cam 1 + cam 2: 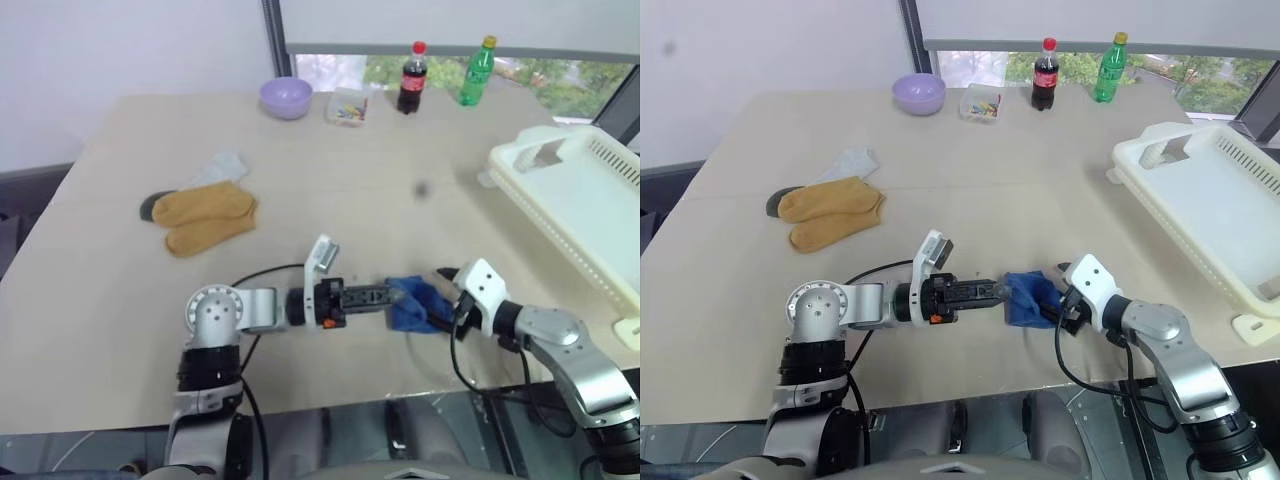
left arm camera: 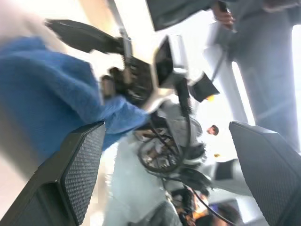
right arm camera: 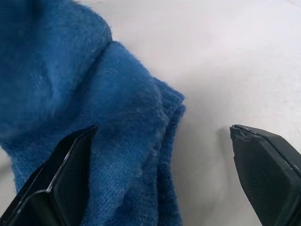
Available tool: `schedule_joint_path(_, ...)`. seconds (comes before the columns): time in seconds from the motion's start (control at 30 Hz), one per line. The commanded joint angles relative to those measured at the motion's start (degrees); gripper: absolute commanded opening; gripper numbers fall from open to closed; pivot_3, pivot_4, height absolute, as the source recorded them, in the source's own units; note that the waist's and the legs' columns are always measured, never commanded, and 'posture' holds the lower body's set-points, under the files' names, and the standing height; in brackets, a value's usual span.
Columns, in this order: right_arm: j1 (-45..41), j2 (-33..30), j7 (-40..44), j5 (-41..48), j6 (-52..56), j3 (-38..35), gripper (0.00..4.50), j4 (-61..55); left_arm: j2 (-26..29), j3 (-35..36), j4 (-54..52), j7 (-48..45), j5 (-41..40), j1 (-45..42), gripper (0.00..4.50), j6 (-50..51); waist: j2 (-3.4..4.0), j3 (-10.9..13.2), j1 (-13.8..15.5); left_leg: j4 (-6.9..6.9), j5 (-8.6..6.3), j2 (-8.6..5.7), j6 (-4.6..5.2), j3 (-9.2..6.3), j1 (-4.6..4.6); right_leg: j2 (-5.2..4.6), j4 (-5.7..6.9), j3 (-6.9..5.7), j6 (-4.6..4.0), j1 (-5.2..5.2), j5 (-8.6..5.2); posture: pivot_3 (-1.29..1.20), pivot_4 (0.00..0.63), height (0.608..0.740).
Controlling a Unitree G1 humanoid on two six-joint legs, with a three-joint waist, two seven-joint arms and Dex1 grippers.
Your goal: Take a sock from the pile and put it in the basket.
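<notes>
A blue sock [image 1: 412, 304] lay on the table [image 1: 330, 190] between the left gripper [image 1: 392, 296] and the right gripper [image 1: 445, 300], both spread wide and grasping nothing, with the basket [image 1: 590, 200] far beyond the right one.

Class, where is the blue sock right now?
In the head views the blue sock lies near the table's front edge, between the left gripper and right gripper.
</notes>
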Motion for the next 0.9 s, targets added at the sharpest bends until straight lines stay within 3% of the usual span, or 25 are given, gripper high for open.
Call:
schedule_joint_path(0.03,0.85,-0.75,0.0,-1.94,1.3,1.23,4.48,2.35,-2.07,0.3,-0.66,1.85,-1.31,-1.26,4.5,-0.5,0.0,0.0,0.01,0.01,0.0,0.0,0.0,0.0,0.0,0.0,0.0,0.0,0.0,0.0,0.0,0.0,0.15,0.74)
schedule_joint_path(0.5,5.07,-5.68,1.12,-0.14,4.59,-1.89,4.48,-7.34,-2.5,-9.82,2.95,-1.49,7.47,-2.52,4.5,-9.17,0.0,0.01,0.46,0.01,0.0,-0.17,0.0,0.0,-0.14,-0.1,-0.06,-0.02,-0.02,0.0,0.0,0.0,0.15,0.74)
schedule_joint_path(0.73,13.66,-13.01,5.21,6.47,10.68,-14.63,4.48,-15.3,-0.81,-13.72,5.0,-6.67,10.82,-3.42,4.5,-13.33,0.01,0.06,1.46,0.03,0.0,-0.19,0.0,0.01,-0.17,-0.14,-0.1,-0.05,-0.01,-0.02,-0.01,0.0,0.15,0.74)
schedule_joint_path(0.9,18.52,-10.66,6.1,16.0,15.15,-24.31,4.48,-18.18,0.1,-16.01,4.68,-9.14,12.78,-3.02,4.5,-15.11,0.01,0.1,1.38,0.04,0.0,-0.16,0.0,-0.01,-0.17,-0.13,-0.09,-0.04,0.0,-0.04,-0.01,0.0,0.15,0.74)
